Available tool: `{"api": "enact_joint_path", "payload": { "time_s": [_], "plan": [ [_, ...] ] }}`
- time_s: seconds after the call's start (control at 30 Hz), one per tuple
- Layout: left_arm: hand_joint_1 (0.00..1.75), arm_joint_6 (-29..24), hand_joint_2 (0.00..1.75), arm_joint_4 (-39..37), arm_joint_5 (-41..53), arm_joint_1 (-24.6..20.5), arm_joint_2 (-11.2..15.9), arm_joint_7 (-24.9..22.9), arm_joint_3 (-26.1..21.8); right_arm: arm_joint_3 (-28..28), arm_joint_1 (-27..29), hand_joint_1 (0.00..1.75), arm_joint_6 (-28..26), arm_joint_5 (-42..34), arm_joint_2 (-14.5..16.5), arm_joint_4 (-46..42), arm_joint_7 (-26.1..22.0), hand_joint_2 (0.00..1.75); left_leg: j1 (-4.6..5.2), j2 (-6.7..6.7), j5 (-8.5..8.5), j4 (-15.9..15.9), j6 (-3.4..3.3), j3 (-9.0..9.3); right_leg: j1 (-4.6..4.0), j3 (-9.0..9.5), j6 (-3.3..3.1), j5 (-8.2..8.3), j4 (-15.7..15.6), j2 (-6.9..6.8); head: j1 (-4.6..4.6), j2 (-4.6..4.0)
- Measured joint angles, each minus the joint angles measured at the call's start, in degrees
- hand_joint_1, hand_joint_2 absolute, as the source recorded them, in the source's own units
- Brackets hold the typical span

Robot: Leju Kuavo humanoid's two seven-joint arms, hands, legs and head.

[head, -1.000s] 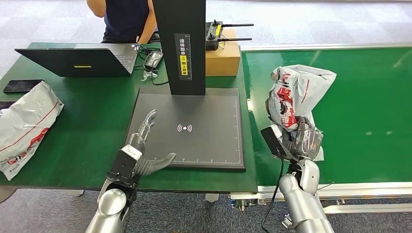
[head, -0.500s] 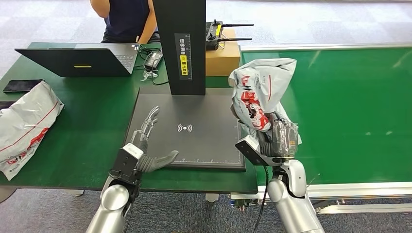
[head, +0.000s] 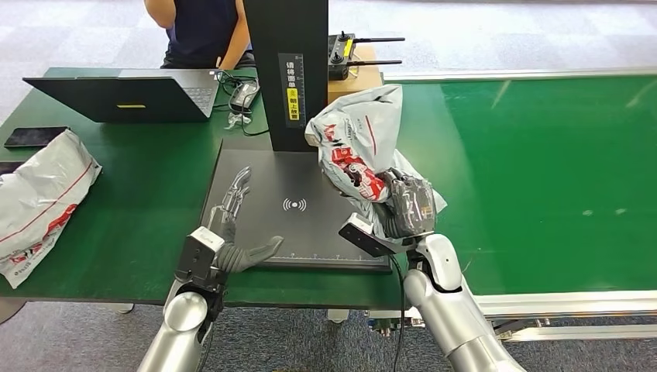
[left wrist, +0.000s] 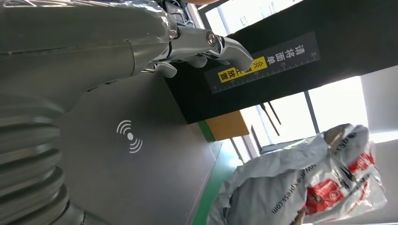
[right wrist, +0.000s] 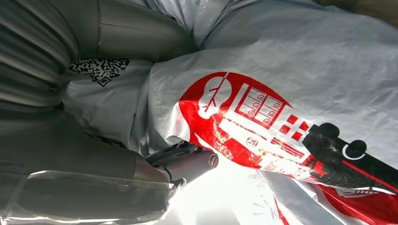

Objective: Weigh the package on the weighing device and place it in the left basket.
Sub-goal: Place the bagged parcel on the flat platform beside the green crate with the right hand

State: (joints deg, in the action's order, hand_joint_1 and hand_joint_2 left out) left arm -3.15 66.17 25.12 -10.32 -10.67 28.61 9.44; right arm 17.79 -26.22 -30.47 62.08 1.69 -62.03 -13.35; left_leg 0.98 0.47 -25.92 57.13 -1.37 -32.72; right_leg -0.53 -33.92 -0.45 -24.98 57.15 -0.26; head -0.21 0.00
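Head view, lower left of frame: my left arm (head: 182, 322) rises from the bottom edge, silver forearm angled slightly right. Left hand (head: 232, 232) is flat and empty, fingers (head: 235, 194) stretched toward the top of the frame, thumb splayed out to the right.

Lower centre-right: my right arm (head: 445, 310) comes up leaning left, wrist bent. Right hand (head: 407, 205) is raised, fingers wrapped round a grey and red package (head: 356, 136) that stands up above it. Right wrist view shows thumb and fingers pressed into the package film.
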Motion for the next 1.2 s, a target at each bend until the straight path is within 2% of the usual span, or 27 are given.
{"api": "enact_joint_path", "payload": {
  "time_s": [0.2, 0.43, 0.57, 0.77, 0.83, 0.97, 1.0, 1.2],
  "plan": [
    [0.00, -1.0, 1.75, 0.0, -0.5, 0.5, 0.3, -0.2, -0.1, 3.0, -3.1, 1.31, 0.0, -0.6, 0.4, 5.7, -0.8, 1.75, 0.00, -0.01, 0.00, 0.0, 0.00, -0.02, 0.00, 0.00, 0.00, 0.00, 0.0, -0.01, 0.00, 0.00],
    [0.00, -3.3, 1.75, 0.5, -1.6, 1.6, 0.8, 0.3, -0.2, 5.7, -5.6, 1.29, 0.5, -4.8, 0.7, 12.1, -4.0, 1.75, 0.00, -0.01, 0.00, 0.0, 0.00, -0.02, 0.00, -0.01, 0.00, 0.00, 0.0, -0.01, 0.00, 0.00],
    [0.00, -5.3, 1.75, 2.0, -2.3, 2.6, 1.3, 0.0, -0.3, 7.6, -6.0, 1.27, 1.9, -7.4, 0.8, 13.9, -6.0, 1.75, 0.00, -0.01, 0.00, 0.0, 0.00, -0.02, 0.00, -0.02, 0.00, 0.00, 0.0, -0.01, 0.00, 0.00],
    [0.00, -7.2, 1.75, 3.7, -3.2, 4.5, 2.1, -0.1, -0.4, 10.1, -6.1, 1.26, 2.3, -7.5, 1.1, 15.5, -6.1, 1.75, -0.01, -0.01, 0.00, 0.0, 0.00, -0.04, -0.01, -0.05, -0.02, -0.02, 0.0, -0.01, -0.01, 0.00],
    [0.00, -7.6, 1.75, 4.1, -3.3, 5.0, 2.2, 0.1, -0.4, 10.5, -6.1, 1.16, 2.4, -7.5, 1.2, 16.0, -6.3, 1.75, -0.01, -0.01, 0.00, 0.0, 0.00, -0.04, -0.01, -0.05, -0.02, -0.02, 0.0, -0.01, -0.01, 0.00],
    [0.00, -8.9, 1.75, 4.7, -3.5, 5.9, 2.3, 0.3, -0.5, 11.4, -6.3, 0.07, 1.4, -7.0, 1.2, 17.7, -7.1, 1.75, 0.00, -0.01, 0.00, 0.0, 0.00, -0.04, 0.00, -0.05, -0.01, -0.01, 0.0, -0.01, 0.00, 0.00],
    [0.00, -9.3, 1.75, 4.8, -3.6, 6.1, 2.4, 0.3, -0.5, 11.7, -6.5, 0.00, 0.6, -6.3, 1.2, 18.4, -7.1, 1.75, 0.00, -0.01, 0.00, 0.0, 0.00, -0.04, 0.00, -0.04, -0.01, -0.01, 0.0, -0.01, 0.00, 0.00],
    [0.00, -10.9, 1.75, 6.8, -4.1, 7.9, 2.6, 0.1, -0.5, 13.3, -8.5, 0.00, -3.8, -2.3, 1.9, 23.1, -4.4, 1.75, 0.00, -0.01, 0.00, 0.0, 0.00, -0.03, 0.00, -0.04, -0.01, -0.01, 0.0, -0.01, 0.00, 0.00]
  ]
}}
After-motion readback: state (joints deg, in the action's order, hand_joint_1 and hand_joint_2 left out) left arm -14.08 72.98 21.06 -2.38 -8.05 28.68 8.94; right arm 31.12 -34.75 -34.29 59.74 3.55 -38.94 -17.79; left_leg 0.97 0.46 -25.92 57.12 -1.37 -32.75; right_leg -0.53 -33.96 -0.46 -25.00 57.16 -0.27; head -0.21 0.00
